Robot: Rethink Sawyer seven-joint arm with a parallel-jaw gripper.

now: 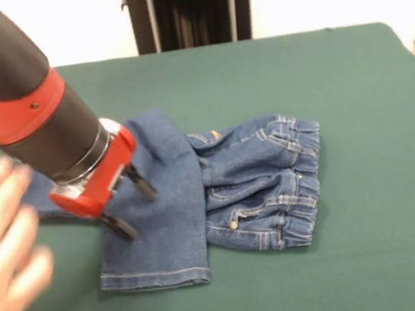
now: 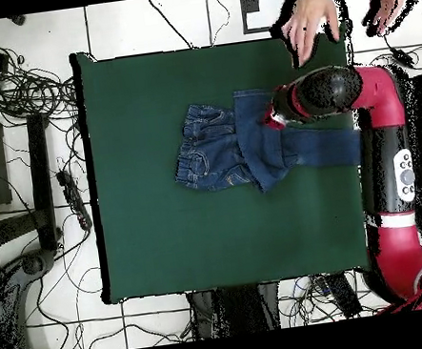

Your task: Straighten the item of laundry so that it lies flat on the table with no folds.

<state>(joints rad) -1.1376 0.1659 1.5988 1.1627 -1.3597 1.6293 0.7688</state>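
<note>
On the green table point(image 1: 352, 81) lie the jeans point(image 1: 228, 191), one leg folded across the other. Above that fold hovers the gripper point(image 1: 131, 205), jaws spread, empty. A person's hand point(image 1: 0, 246) hangs nearby.

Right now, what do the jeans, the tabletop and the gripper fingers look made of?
Jeans: blue denim, with a woven look, tan stitching and a gathered waistband. Tabletop: dark green cloth, probably felt, matte with no glare. Gripper fingers: dark, rigid and thin; metal or hard plastic, can't tell which. They stand open above the jeans.
</note>
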